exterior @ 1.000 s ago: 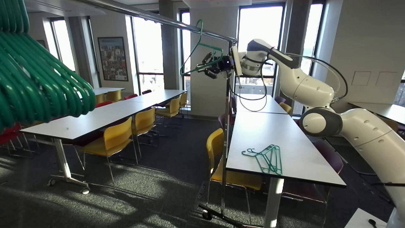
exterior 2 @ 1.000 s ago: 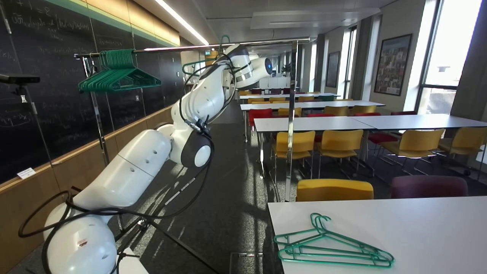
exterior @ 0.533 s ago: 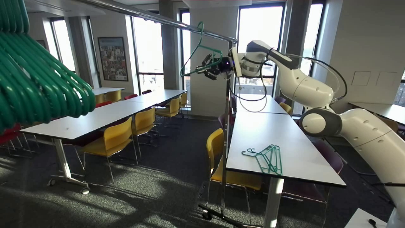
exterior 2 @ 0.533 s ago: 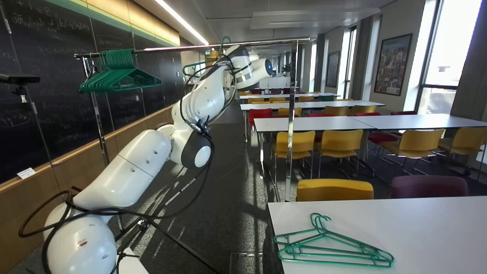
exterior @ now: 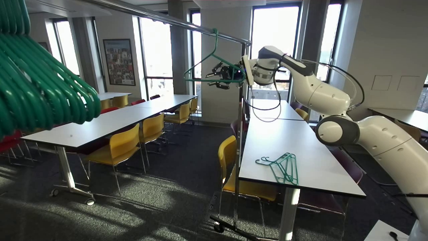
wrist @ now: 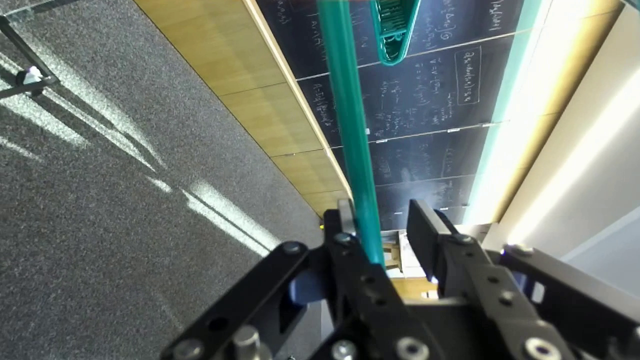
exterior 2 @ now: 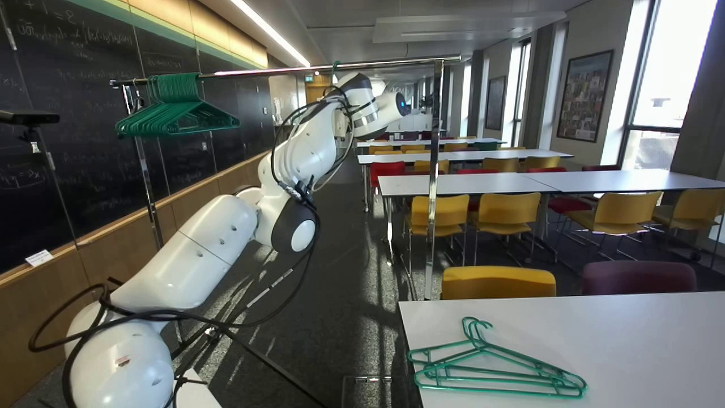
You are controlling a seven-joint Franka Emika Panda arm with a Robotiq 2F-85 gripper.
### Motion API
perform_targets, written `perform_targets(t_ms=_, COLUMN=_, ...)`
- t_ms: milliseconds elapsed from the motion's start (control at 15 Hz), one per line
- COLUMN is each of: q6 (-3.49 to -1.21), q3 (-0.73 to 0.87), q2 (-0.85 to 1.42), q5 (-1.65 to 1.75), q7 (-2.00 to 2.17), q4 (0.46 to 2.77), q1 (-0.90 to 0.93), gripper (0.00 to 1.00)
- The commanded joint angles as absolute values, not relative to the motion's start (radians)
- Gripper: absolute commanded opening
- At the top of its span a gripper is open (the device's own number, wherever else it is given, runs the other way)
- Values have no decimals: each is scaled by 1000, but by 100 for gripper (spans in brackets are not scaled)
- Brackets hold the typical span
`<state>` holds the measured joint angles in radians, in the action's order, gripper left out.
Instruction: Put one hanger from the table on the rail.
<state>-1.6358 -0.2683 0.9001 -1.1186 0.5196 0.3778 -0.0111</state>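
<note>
The green hanger (exterior: 216, 47) hangs with its hook over the grey rail (exterior: 167, 20) and its lower bar about level. In an exterior view only its hook (exterior 2: 335, 66) shows at the rail (exterior 2: 396, 62); the arm hides the rest. My gripper (exterior: 210, 79) is under the rail, at the hanger's lower part. In the wrist view my gripper (wrist: 382, 215) is open. A hanger bar (wrist: 352, 110) runs close along the left finger, with a gap to the right finger. Several green hangers (exterior 2: 486, 390) lie on the white table (exterior 2: 634, 328), also seen in an exterior view (exterior: 296, 169).
A bunch of teal hangers (exterior 2: 175, 113) hangs at the rail's far end, close to the camera in an exterior view (exterior: 40, 83). The rack's upright pole (exterior: 239, 134) stands beside the gripper and the table. A yellow chair (exterior: 227, 150) stands at the table.
The gripper and arm have moved slightly down. The hanger's hook has come down onto the rail, and the hanger has swung from tilted to level. The hangers on the table have not moved.
</note>
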Motion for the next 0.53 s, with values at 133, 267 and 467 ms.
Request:
perform_targets(t_ms=133, q6=-1616, q3=-318, q2=840, q5=-1129, q7=286, q4=404, q1=-35, gripper=81)
perform_targets(t_ms=267, q6=-1617, q3=-332, q2=835, q5=-1141, q7=246, q4=406, q1=-47, gripper=96)
perform_targets(t_ms=467, q6=-1610, q3=-345, q2=836, q5=-1153, q7=212, q4=409, q1=-70, gripper=100)
